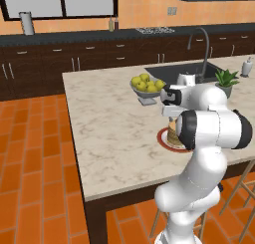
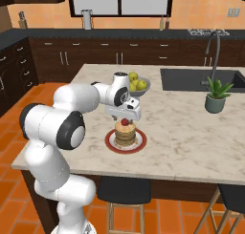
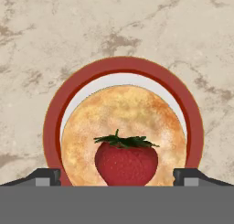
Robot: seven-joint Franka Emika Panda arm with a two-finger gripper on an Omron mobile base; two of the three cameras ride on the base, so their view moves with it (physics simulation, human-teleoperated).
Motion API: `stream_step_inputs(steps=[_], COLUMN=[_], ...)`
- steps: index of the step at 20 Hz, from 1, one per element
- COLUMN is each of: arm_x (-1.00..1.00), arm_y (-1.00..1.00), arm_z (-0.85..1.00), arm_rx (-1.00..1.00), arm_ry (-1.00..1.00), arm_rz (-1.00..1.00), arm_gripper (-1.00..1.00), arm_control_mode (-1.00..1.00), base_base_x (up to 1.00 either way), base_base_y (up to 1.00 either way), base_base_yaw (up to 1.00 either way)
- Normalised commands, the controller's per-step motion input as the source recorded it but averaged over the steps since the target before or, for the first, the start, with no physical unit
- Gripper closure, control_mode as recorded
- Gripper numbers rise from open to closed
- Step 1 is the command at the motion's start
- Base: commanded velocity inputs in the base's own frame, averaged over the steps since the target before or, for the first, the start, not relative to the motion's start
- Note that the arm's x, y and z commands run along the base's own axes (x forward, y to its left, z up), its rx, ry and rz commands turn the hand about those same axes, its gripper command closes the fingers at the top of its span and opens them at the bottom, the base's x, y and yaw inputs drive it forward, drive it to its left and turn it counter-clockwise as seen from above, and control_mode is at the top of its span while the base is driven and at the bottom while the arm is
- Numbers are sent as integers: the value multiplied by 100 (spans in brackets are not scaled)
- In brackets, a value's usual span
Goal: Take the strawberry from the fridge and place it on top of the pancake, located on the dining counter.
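Note:
The strawberry (image 3: 126,161) is dark red with a green cap. It rests on top of the pancake (image 3: 123,118), a tan stack on a red-rimmed plate (image 3: 52,122), and nothing grips it. My gripper (image 3: 117,178) hangs just above it, open. Its fingertips (image 3: 45,177) stand wide on either side and clear of the fruit. From the right base the strawberry (image 2: 125,122) sits on the pancake (image 2: 125,135) directly under the gripper (image 2: 125,115). From the left base my arm covers most of the pancake (image 1: 172,133). The plate stands near the front edge of the dining counter (image 2: 182,128). The fridge is out of view.
A bowl of apples (image 2: 138,85) stands just behind the plate. The inset sink (image 2: 196,78) with a tall faucet (image 2: 213,51) and a potted plant (image 2: 216,97) lie to the right. Stools (image 2: 124,190) stand below the counter's front edge.

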Motion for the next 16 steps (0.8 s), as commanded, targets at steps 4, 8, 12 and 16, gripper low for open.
stream_step_inputs(steps=[4,8,12,16], arm_x=[-81,-92,-100,-93], arm_y=[60,88,95,99], arm_z=[44,8,-5,0], arm_rx=[-1,0,-5,-19], arm_ry=[-6,0,-5,-3], arm_rz=[13,12,12,11], arm_gripper=[-100,-100,-100,-100], arm_control_mode=[-100,-100,-100,-100], base_base_x=[0,0,0,0], base_base_y=[0,0,0,0], base_base_yaw=[0,0,0,0])
